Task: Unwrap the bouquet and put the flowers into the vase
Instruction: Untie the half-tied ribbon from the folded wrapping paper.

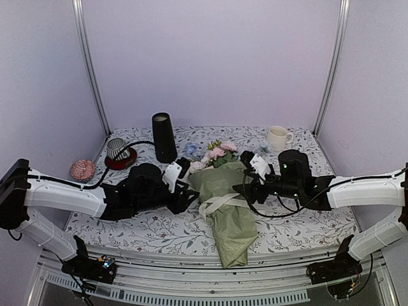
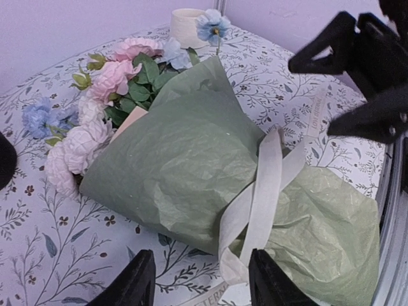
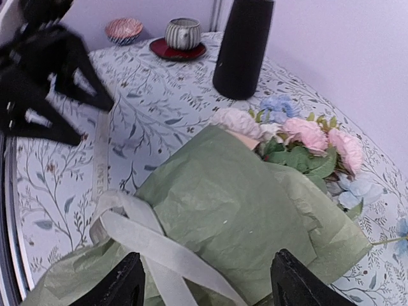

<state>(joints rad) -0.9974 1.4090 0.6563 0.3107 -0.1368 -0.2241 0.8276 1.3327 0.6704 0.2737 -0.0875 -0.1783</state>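
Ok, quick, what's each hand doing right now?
Left hand: open, holding nothing.
Right hand: open, holding nothing.

table [image 1: 306, 226] (floral-patterned) | bouquet [image 1: 223, 197] lying flat | vase [image 1: 163, 137], mug [image 1: 276, 138] upright | red saucer [image 1: 125, 161] | bowl [image 1: 82, 169], possibly ribbed

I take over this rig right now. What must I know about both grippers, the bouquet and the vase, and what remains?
Left gripper: open, empty, beside the ribbon.
Right gripper: open, empty, above the green paper.
Bouquet: lying between both grippers, wrapped, ribbon around it, flowers inside.
Vase: upright at the back left, no flowers in it.
Done: nothing visible.
To do: remove ribbon and paper, put flowers into vase.
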